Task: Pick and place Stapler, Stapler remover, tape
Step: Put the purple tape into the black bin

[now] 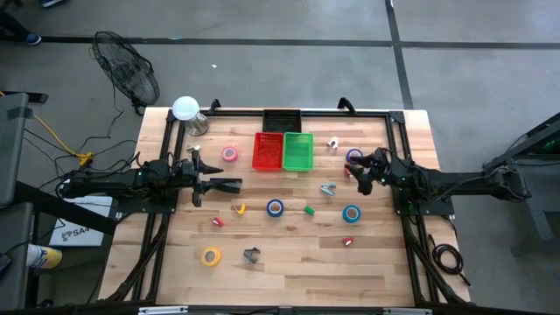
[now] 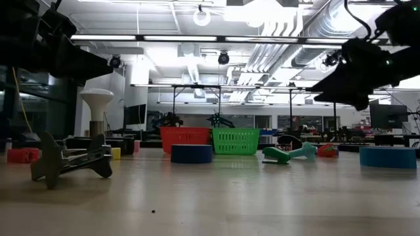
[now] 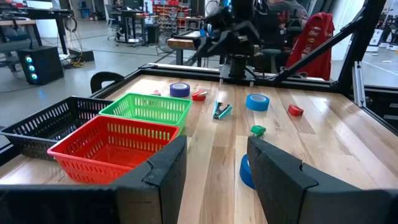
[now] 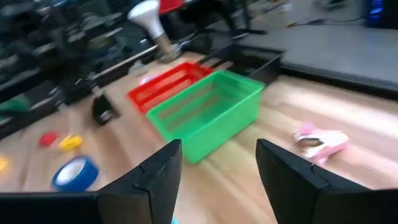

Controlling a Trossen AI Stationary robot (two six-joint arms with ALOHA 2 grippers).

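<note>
From above, the red basket [image 1: 266, 150] and green basket [image 1: 298, 150] held nothing visible; tape rolls [image 1: 275, 207] lay scattered at six o'clock of them. Both wrist views showed the left gripper [image 3: 214, 163] and right gripper [image 4: 217, 163] spread, empty. I could see the stapler.

floor [image 1: 455, 22]: grey concrete | fan [image 1: 128, 68] on it | ceiling strip lights [image 2: 197, 38]

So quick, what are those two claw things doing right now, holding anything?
Left tool: open, holding nothing, above the table near the red basket.
Right tool: open, holding nothing, facing the green basket.
</note>
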